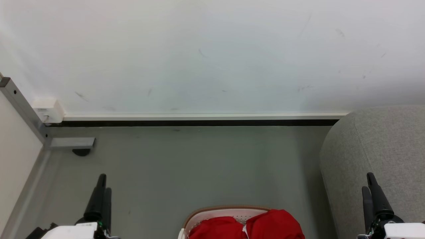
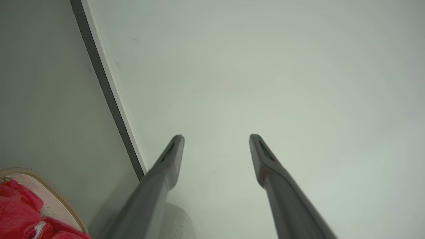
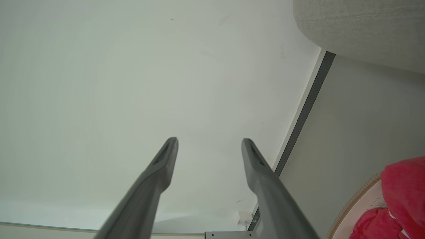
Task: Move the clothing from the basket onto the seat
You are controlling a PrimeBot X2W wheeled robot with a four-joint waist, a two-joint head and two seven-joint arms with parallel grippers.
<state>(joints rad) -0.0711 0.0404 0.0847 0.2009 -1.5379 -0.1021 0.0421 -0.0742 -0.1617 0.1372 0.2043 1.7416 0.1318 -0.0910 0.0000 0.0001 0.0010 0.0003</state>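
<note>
The white basket (image 1: pixel 225 209) with its tan rim sits on the floor at the bottom middle of the head view, cut off by the frame edge. Two heaps of red clothing (image 1: pixel 245 227) fill it, with a bit of white trim between them. The light grey seat (image 1: pixel 382 146) rises at the right. My left gripper (image 1: pixel 104 184) hangs open at the lower left, well apart from the basket. My right gripper (image 1: pixel 367 182) stands open in front of the seat's side. The left wrist view has open fingers (image 2: pixel 172 152), the basket (image 2: pixel 49 196) and clothing (image 2: pixel 16 212). The right wrist view shows the seat (image 3: pixel 362 30) and clothing (image 3: pixel 403 186).
A white wall with a dark baseboard (image 1: pixel 199 122) runs across behind the grey floor (image 1: pixel 186 166). At the left stand a slanted metal post (image 1: pixel 20 106), a small white box (image 1: pixel 49 109) and a metal foot (image 1: pixel 71 142).
</note>
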